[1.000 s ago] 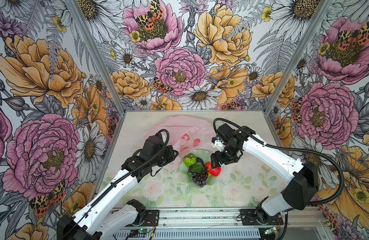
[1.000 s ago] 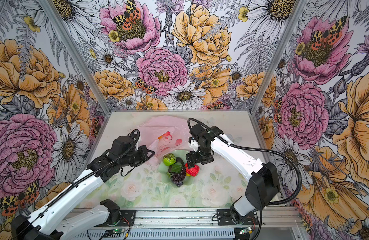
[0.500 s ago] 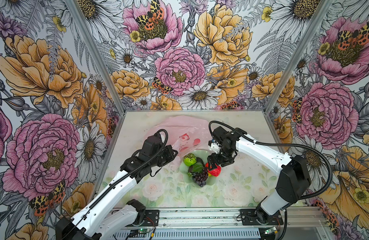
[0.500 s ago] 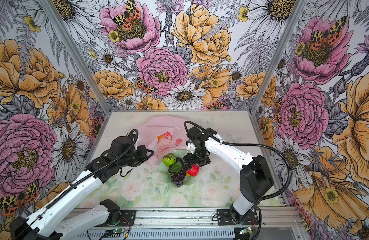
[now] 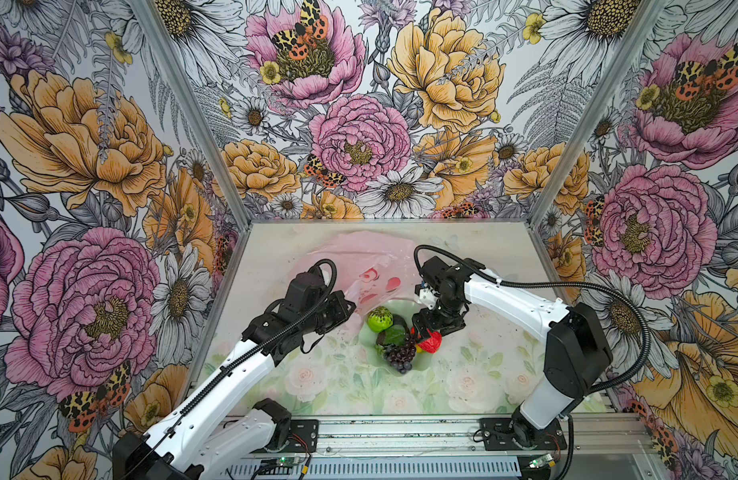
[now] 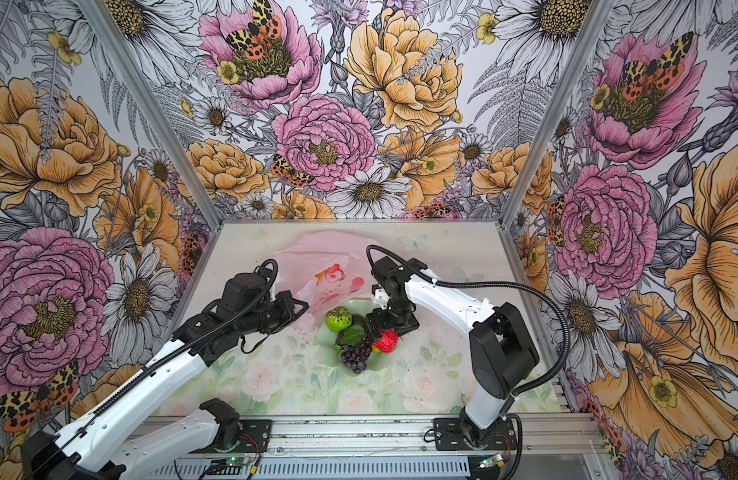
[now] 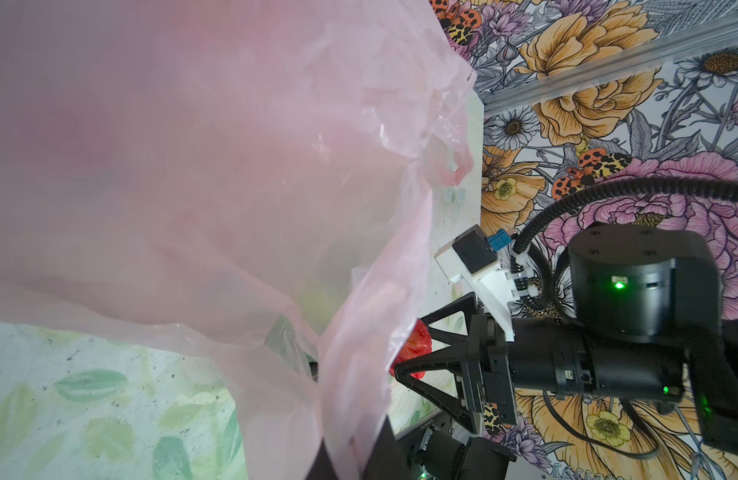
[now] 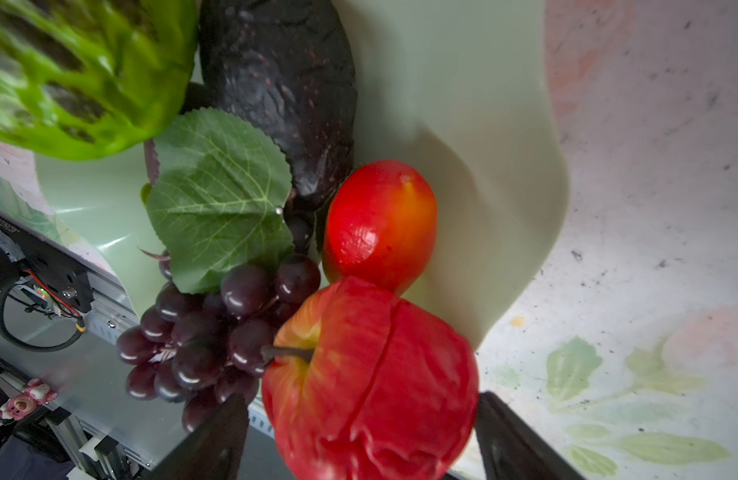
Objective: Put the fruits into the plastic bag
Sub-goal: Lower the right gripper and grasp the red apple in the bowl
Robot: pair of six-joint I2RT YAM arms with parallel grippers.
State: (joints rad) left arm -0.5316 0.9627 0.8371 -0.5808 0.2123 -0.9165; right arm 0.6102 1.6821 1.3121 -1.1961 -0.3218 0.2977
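— Both top views?
— The right pincer (image 5: pixel 426 337), jaws wide, is being drawn in over the red apple (image 5: pixel 433 343) in the mid-frame dish (image 5: pixel 419 362); grasping is being prepared. Red-white marks (image 6: pixel 332 276) on the plastic bag (image 5: pixel 359 253) are being shown, unreadable.
— Left wrist?
— Upper left, the bag is being held by the clamped left pincer (image 7: pixel 350 459).
— Right wrist?
— The apple is being straddled.

Robot lab cell here.
Floral panels (image 5: pixel 359 124) box it in; aluminium rail (image 5: pixel 400 436) at six o'clock anchors both arms (image 5: pixel 504 299).
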